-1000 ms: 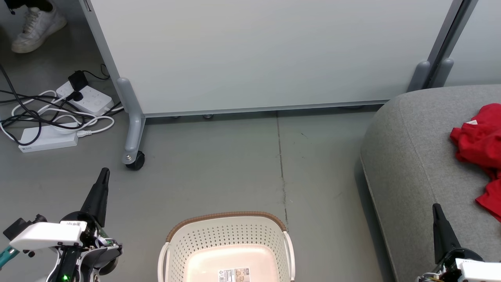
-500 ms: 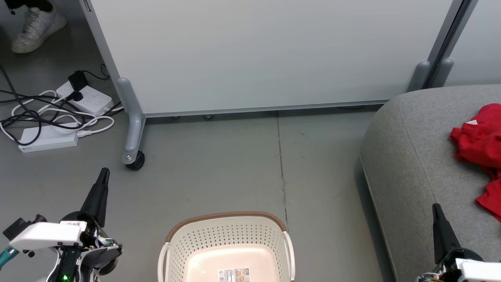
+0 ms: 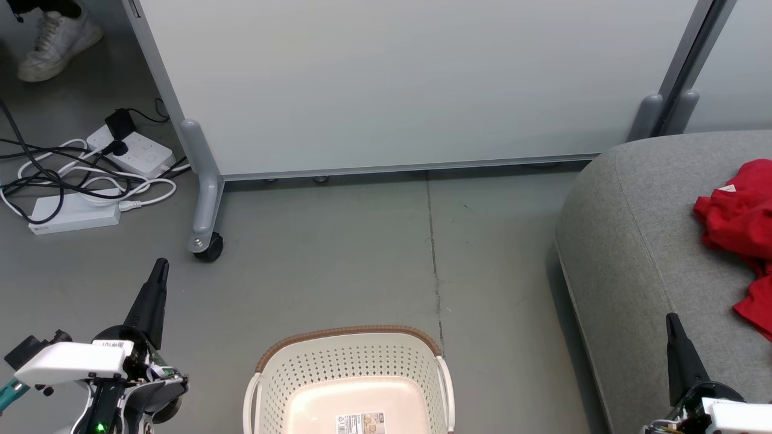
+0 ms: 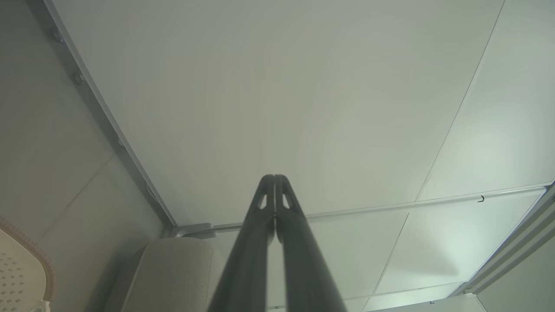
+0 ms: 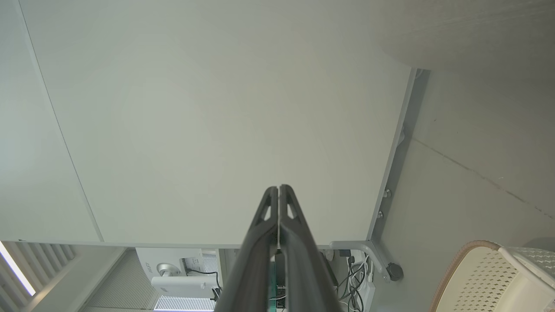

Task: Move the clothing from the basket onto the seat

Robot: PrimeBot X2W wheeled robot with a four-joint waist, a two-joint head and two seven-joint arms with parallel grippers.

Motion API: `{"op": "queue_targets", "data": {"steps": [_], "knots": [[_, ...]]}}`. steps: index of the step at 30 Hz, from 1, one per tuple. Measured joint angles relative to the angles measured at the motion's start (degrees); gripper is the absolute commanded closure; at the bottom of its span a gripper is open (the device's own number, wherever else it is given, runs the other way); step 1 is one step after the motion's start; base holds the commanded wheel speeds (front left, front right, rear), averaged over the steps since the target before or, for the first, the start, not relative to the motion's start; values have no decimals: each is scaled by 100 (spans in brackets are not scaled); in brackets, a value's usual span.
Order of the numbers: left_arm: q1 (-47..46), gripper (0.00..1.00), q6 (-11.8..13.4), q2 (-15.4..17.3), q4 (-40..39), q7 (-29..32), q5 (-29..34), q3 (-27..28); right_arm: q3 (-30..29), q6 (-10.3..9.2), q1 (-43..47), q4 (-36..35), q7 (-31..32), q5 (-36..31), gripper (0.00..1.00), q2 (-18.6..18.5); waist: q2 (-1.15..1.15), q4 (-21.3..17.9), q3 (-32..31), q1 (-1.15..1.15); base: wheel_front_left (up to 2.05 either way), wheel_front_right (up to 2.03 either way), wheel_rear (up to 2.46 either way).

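Observation:
The cream perforated basket (image 3: 350,361) with its brown rim band stands on the floor at the bottom centre, its visible inside holding nothing but a label. Red clothing (image 3: 739,223) lies bunched on the grey seat (image 3: 627,241) at the right edge. My left gripper (image 3: 160,265) is shut at the lower left, over bare floor left of the basket, holding nothing. My right gripper (image 3: 669,317) is shut at the lower right, over the seat's front part, also holding nothing. In the wrist views, both pairs of fingers (image 4: 274,178) (image 5: 277,188) press together against a pale panel. The basket's edge (image 5: 477,268) shows in the right wrist view.
A white partition panel (image 3: 410,84) on a grey wheeled leg (image 3: 208,241) stands behind the floor space. Power strips and tangled cables (image 3: 78,175) lie at the far left. A person's white shoe (image 3: 57,39) rests at the top left.

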Motion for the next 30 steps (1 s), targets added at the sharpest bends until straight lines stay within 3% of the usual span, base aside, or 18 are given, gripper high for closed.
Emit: {"op": "queue_targets", "data": {"steps": [30], "knots": [[0, 100, -1, -1, 0, 3, 1, 5, 42, 0, 0, -3, -43, 18, 100, -32, 0, 0, 0, 0, 0, 0, 0]]}}
